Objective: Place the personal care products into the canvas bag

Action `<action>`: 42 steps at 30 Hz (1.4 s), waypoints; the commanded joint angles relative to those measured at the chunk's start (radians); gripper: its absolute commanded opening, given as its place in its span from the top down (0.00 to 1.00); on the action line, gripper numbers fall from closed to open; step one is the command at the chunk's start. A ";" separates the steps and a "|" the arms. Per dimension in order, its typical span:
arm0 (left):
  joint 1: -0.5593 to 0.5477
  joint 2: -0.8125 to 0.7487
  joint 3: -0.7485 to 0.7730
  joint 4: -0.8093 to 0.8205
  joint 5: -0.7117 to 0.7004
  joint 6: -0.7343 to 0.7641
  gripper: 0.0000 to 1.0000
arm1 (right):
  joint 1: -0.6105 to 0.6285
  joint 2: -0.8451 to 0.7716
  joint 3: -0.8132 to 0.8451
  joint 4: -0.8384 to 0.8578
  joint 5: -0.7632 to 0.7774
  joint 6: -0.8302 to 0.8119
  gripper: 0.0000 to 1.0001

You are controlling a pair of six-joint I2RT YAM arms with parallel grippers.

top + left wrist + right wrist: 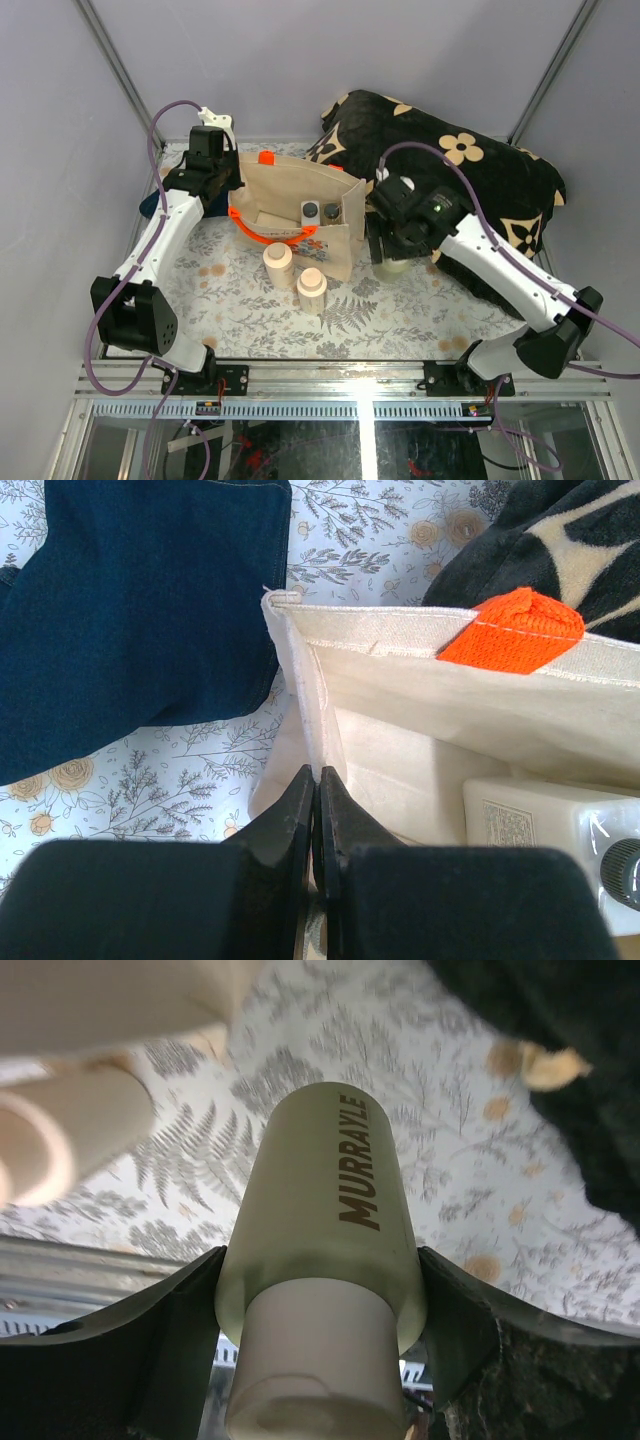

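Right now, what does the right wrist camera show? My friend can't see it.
The right gripper clamps a pale cylinder bottle printed MURRAYLE, a finger each side. Behind it are a fern-patterned tablecloth and a black flowered cushion.

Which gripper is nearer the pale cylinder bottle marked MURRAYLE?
Right. The right gripper has its fingers clamped on both sides of the cylinder bottle; the left gripper pinches the rim of the canvas bag, which stands between it and the bottle.
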 commanded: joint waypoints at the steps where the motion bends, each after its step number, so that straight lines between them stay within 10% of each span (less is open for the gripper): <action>1: -0.001 0.009 -0.002 0.062 -0.021 -0.008 1.00 | 0.000 0.032 0.248 -0.023 0.101 -0.085 1.00; 22: -0.001 0.009 0.002 0.058 -0.030 0.000 1.00 | -0.001 0.105 0.684 0.348 -0.317 -0.297 1.00; 42: -0.001 -0.043 -0.014 0.041 0.015 -0.030 1.00 | 0.001 0.554 0.863 0.527 -0.483 -0.365 1.00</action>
